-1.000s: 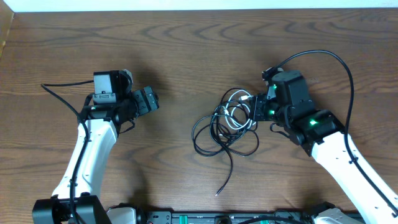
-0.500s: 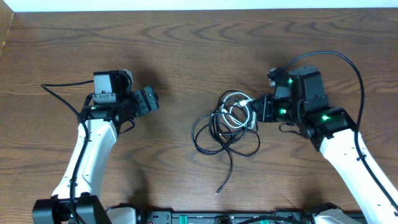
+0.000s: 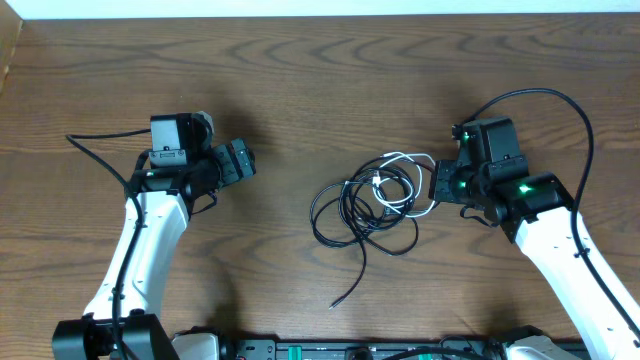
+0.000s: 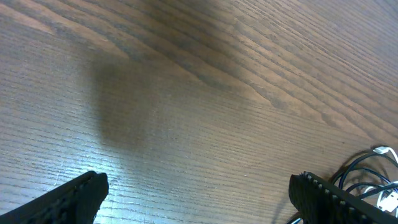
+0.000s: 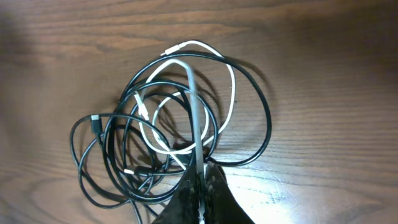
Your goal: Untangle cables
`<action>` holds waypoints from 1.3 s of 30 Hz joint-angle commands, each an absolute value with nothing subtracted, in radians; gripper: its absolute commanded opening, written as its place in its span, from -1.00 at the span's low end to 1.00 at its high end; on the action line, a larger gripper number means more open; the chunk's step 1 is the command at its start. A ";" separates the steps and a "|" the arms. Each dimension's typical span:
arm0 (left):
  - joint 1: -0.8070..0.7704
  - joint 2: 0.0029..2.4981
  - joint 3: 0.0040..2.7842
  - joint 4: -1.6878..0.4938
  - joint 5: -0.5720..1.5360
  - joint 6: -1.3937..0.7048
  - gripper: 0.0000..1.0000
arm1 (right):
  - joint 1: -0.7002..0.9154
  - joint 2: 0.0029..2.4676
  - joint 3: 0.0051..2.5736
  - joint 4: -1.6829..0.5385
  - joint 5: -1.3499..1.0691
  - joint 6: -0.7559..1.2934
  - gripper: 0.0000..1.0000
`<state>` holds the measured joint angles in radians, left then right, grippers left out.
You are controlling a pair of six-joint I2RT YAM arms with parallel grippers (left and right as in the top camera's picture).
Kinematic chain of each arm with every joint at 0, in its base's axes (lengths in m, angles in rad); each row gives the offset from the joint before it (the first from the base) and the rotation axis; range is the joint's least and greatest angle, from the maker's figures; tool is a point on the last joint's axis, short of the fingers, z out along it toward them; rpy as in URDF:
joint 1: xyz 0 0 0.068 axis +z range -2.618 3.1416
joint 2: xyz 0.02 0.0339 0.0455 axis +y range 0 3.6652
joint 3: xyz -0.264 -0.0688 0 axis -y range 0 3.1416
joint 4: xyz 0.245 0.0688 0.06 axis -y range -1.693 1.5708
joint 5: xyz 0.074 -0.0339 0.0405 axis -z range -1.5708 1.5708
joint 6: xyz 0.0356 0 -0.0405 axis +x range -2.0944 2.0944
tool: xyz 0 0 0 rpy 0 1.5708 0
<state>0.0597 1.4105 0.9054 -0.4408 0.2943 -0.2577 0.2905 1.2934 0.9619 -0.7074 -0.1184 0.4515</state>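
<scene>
The cables [image 3: 372, 205] lie in a tangle at mid-table: several black loops with one white cable [image 3: 402, 158] woven through them. My right gripper [image 3: 437, 186] sits at the tangle's right edge, shut on the white cable. In the right wrist view the white cable [image 5: 194, 106] runs straight down between the closed fingers of the gripper [image 5: 202, 182], with black loops [image 5: 112, 155] spread to the left. My left gripper [image 3: 246, 160] rests open, well left of the tangle. The left wrist view shows its fingers [image 4: 74, 196] wide apart over bare wood, the cables [image 4: 373, 177] at the lower right corner.
A loose black cable end [image 3: 335, 303] trails toward the table's front edge. Thick black cords run from each arm: one loops behind the right arm [image 3: 560, 105], another lies left of the left arm [image 3: 95, 145]. The wooden table [image 3: 320, 70] stretches toward the back.
My right gripper has drawn back to the right with the white cable, stretching the tangle rightward. The loose black end slid slightly left. The left arm has stayed still.
</scene>
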 commanded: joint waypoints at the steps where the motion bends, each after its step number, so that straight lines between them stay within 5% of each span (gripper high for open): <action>1: 0.060 1.420 0.899 -0.440 0.306 -0.241 0.96 | 0.289 1.293 0.961 -0.713 -0.084 0.456 -0.46; 6: 0.060 1.420 0.899 -0.440 0.306 -0.242 0.96 | 0.289 1.317 0.961 -0.736 0.020 0.456 -0.42; 12: 0.060 1.420 0.899 -0.440 0.306 -0.241 0.96 | 0.290 1.367 0.961 -0.727 -0.049 0.445 -0.09; 20: 0.060 1.420 0.899 -0.440 0.306 -0.242 0.95 | 0.349 1.481 0.961 -0.662 -0.172 0.450 -0.13; 24: 0.060 1.420 0.899 -0.440 0.306 -0.242 0.96 | 0.380 1.541 0.961 -0.628 -0.171 0.601 -0.46; 39: 0.060 1.420 0.899 -0.440 0.306 -0.242 0.96 | 0.427 1.687 0.961 -0.577 -0.200 0.901 -0.53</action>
<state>0.0597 1.4105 0.9054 -0.4408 0.2943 -0.2581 0.4202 1.6775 0.9619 -0.5755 -0.1764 0.7898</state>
